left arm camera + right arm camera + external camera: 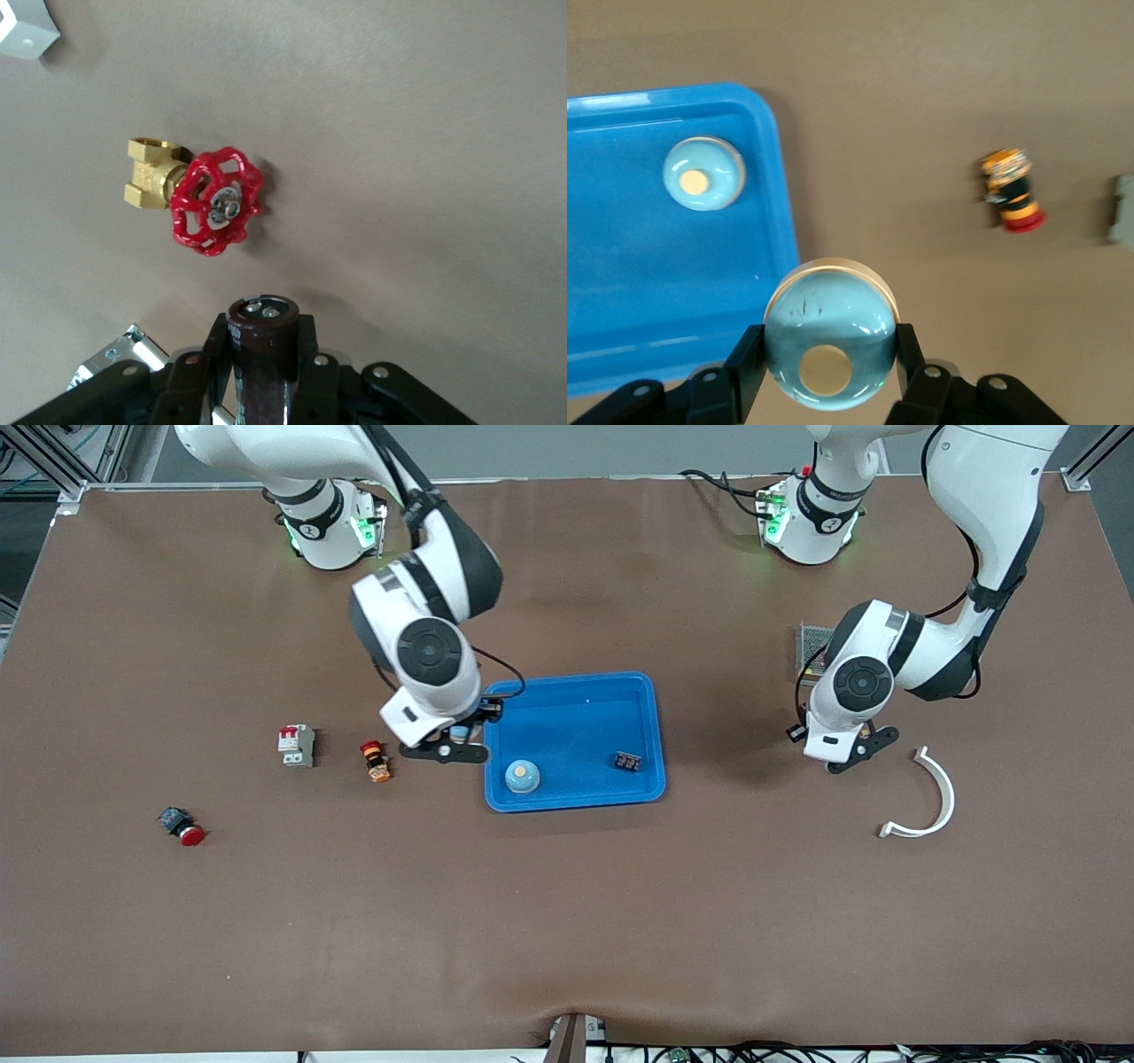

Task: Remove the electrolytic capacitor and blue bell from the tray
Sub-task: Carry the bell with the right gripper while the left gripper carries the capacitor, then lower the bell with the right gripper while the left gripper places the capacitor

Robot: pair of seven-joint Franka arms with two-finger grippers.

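My right gripper (456, 737) is shut on a pale blue dome bell (830, 341) with a cream button, held over the rim of the blue tray (651, 726) at the right arm's end. A second bell like it (522, 777) sits in the tray. My left gripper (262, 332) is shut on a dark brown cylindrical capacitor (262, 354), whose two metal terminals face the wrist camera. It hangs over bare table toward the left arm's end, apart from the tray. In the front view the left gripper (846, 755) hides the capacitor.
A small black part (628, 761) lies in the tray. A red-handled brass valve (215, 200) lies below the left gripper, with a metal mesh box (813, 646) and a white curved piece (930, 802) nearby. An orange button (376, 761), a grey breaker (297, 745) and a red button (182, 825) lie toward the right arm's end.
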